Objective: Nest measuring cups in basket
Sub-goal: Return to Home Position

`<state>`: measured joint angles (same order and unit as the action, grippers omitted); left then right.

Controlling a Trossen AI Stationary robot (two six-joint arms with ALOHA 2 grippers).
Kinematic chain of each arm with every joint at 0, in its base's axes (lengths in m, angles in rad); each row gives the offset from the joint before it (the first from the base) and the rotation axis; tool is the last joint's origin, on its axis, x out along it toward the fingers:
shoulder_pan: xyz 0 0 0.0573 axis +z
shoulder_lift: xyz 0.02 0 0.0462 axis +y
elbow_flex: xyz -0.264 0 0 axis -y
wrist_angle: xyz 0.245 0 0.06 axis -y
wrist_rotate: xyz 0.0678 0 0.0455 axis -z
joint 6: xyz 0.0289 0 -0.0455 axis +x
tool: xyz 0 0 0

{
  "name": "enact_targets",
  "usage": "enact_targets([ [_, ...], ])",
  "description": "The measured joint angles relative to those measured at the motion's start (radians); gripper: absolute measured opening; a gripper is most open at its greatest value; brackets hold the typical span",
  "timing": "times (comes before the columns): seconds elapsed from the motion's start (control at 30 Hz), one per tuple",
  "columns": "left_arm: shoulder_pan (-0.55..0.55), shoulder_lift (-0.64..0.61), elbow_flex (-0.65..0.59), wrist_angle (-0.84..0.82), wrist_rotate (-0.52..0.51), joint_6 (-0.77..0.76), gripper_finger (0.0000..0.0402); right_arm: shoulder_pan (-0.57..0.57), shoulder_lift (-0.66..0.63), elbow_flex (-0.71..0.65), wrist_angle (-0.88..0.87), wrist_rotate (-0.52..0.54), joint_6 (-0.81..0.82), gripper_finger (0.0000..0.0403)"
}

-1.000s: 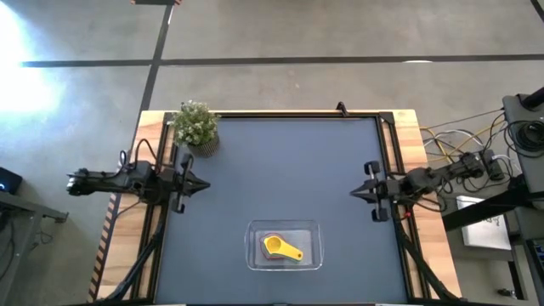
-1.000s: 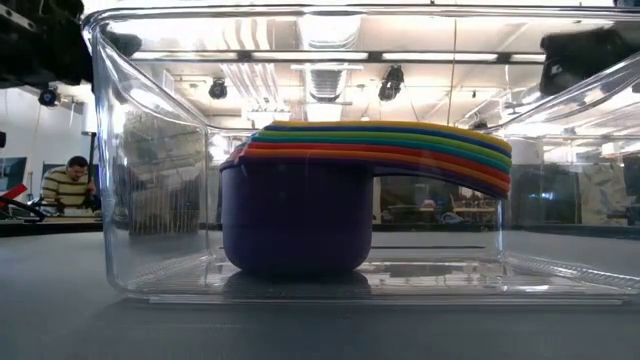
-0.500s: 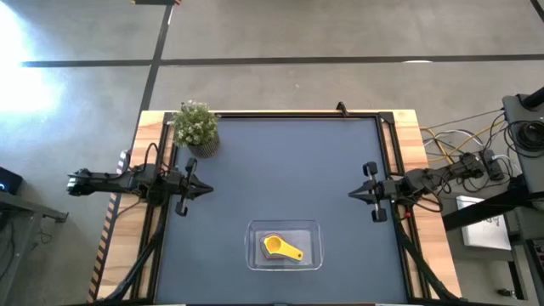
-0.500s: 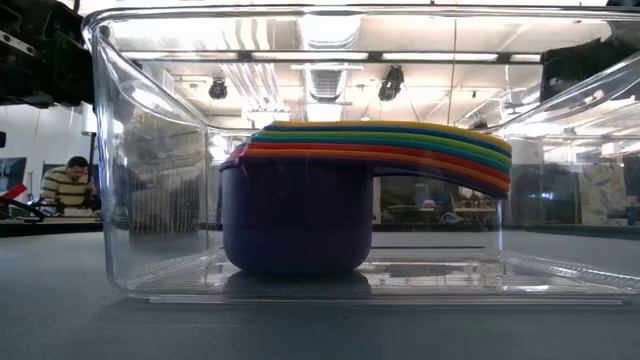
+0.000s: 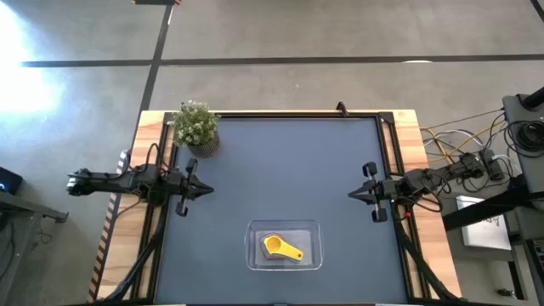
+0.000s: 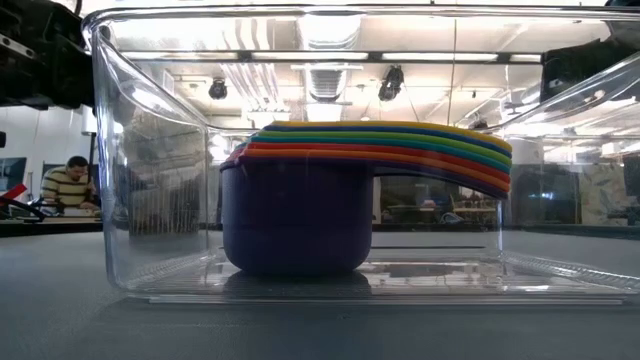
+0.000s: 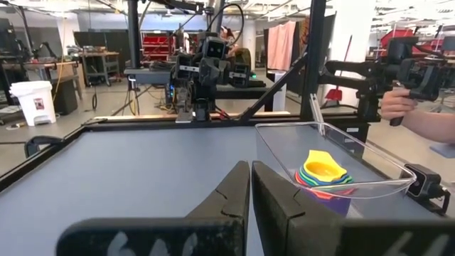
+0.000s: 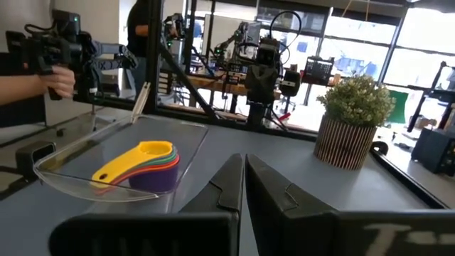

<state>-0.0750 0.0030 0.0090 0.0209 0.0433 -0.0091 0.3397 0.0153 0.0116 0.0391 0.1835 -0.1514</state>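
The measuring cups [image 5: 281, 247] sit stacked one inside another, yellow on top and purple at the bottom [image 6: 296, 225], handles fanned to one side. The stack stands on its purple base on the floor of the clear basket [image 5: 255, 257], which rests near the table's near edge. The cups [image 7: 324, 176] and the basket's rim [image 7: 284, 153] show in the left wrist view, the cups [image 8: 142, 165] also in the right wrist view. My left gripper [image 5: 208, 190] hovers shut at the table's left side; my right gripper [image 5: 352, 195] hovers shut at the right side. Both are well away from the basket.
A small potted plant [image 5: 197, 126] stands at the table's far left corner. A raised black frame [image 5: 289, 115] runs along the table's edges. A person's hand [image 7: 398, 107] holds a device beyond the table. Bare dark tabletop lies between the two arms.
My left gripper has moved slightly toward the table's near edge and down; my right gripper has lowered a little. The cups and basket have stayed put.
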Motion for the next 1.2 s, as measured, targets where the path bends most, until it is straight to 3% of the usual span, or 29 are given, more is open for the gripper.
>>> enact_targets([
  [1.2,0.000,0.040,0.011,-0.001,0.003,0.000,0.0000,0.000,0.001,0.000,0.001,0.000,0.073,0.0009],
])
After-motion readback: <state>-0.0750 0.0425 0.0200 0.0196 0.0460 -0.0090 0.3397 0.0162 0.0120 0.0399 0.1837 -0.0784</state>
